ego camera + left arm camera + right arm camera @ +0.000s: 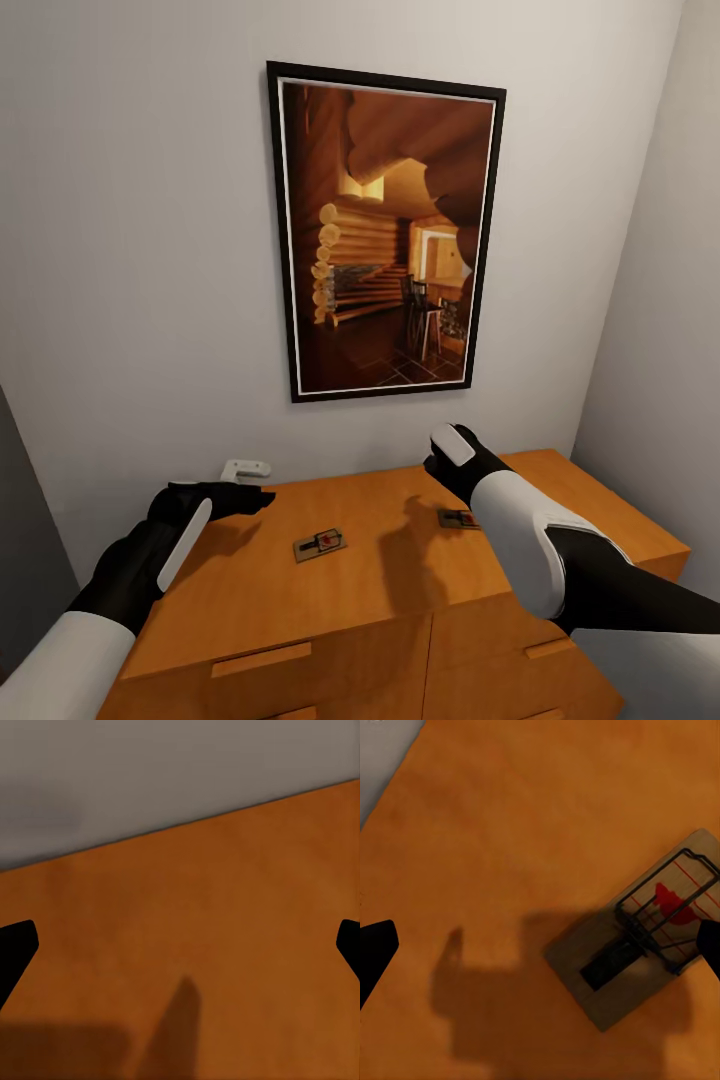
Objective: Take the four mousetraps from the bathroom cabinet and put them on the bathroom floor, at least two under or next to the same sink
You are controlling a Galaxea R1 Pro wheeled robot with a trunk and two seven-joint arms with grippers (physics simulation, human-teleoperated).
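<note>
Both arms reach forward over the cabinet [400,600], whose smooth orange-brown top stands against a pale grey wall; drawer fronts with slim handles show along its front edge. Above the cabinet hangs a black-framed picture [385,235] of a log-cabin interior.

One mousetrap [320,543] lies flat near the middle of the cabinet top. A second mousetrap [457,520] lies nearer the cabinet's right end, partly hidden behind the right arm. A small white object [245,468] sits at the cabinet's back left corner against the wall; what it is cannot be made out.

The left gripper [250,497] hovers over the cabinet's left part; its wrist view has the dark fingertips [16,949] at opposite edges with bare wood between, so the jaws stand wide apart and hold nothing. The right gripper [440,462] is mostly hidden behind its own wrist from the head camera. Its wrist view shows the second mousetrap plainly, with wire spring and red mark, one fingertip [375,952] well away and the other beside its end; jaws spread wide, empty.
</note>
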